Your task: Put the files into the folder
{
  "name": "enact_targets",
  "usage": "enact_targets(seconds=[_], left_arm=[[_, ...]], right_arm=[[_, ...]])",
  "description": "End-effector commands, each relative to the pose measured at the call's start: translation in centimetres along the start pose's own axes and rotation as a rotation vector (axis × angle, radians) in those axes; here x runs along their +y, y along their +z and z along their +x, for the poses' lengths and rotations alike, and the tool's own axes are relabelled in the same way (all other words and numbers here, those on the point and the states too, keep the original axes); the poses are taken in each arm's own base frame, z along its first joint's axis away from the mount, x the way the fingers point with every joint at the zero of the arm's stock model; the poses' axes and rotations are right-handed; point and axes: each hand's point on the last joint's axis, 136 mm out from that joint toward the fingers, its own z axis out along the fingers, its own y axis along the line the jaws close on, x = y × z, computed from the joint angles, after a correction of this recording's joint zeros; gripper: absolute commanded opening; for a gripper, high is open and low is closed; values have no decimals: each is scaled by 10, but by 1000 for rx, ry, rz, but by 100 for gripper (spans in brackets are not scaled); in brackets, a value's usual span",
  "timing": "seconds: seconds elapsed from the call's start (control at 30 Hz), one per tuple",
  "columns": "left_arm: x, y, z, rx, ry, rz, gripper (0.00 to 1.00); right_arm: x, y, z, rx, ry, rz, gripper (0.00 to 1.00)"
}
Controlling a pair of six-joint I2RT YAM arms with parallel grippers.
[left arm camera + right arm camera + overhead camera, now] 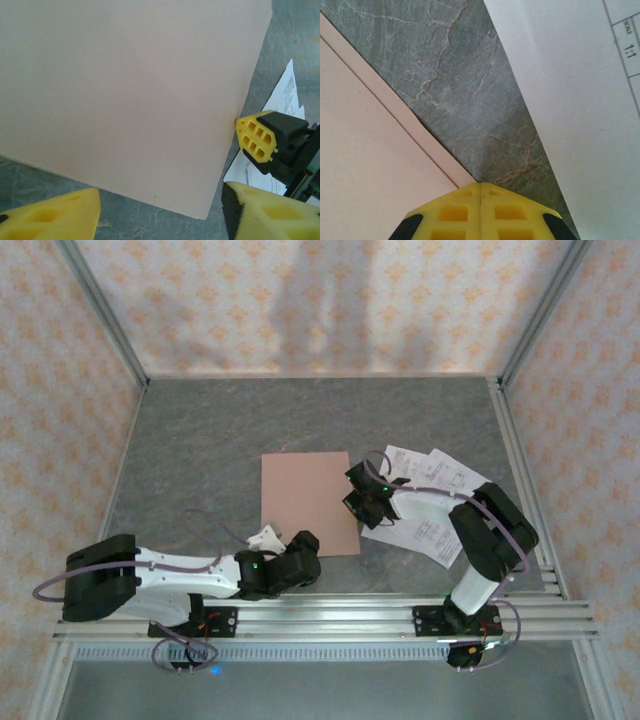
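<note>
Centre of the top view, item one: folder (pixel 308 502). Salmon card, closed and flat on the grey table (pixel 200 460). Its long axis runs top to bottom of the frame. In the right wrist view a thin line runs parallel to its right edge, probably the upper leaf sitting slightly inside the lower one.

Item two: files (pixel 440 505). White printed sheets, fanned and overlapping, lying flat to the right of the folder. A strip of bare table separates them from the folder, and none is inside it yet.

Item three: right gripper (pixel 362 502). The jaws are clenched tip to tip with nothing visible between them. In its own wrist view the yellow fingertips (pixel 455 215) rest at the folder's right edge, with the folder at lower left of that frame and a sheet at the right.

Item four: left gripper (pixel 160 222). The jaws are spread wide and hold nothing. It sits low by the folder's lower edge, and one folder corner lies just ahead of the gap between its fingers.

Governing relation: the folder's right long edge lies directly at the right gripper's closed tip, and the files lie further right on that same side. The right arm is the nearer one both for lifting the cover and for reaching the sheets. The left arm is placed to steady or hold the folder from below.
</note>
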Motion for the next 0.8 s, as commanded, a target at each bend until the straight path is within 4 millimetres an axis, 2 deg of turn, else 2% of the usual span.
enact_targets(seconds=[0.0,0.07,0.4,0.77], left_arm=[[17,-6,-7,-56,-31,-16,74],[23,-2,-7,-58,-70,-2,76],[23,-5,-32,-158,-124,62,78],[31,0,-32,-150,-167,64,78]], right_arm=[[-45,10,5,22,25,142,0],[-47,8,4,14,34,148,0],[-53,0,-2,-26,45,163,0],[-54,5,2,-7,61,164,0]])
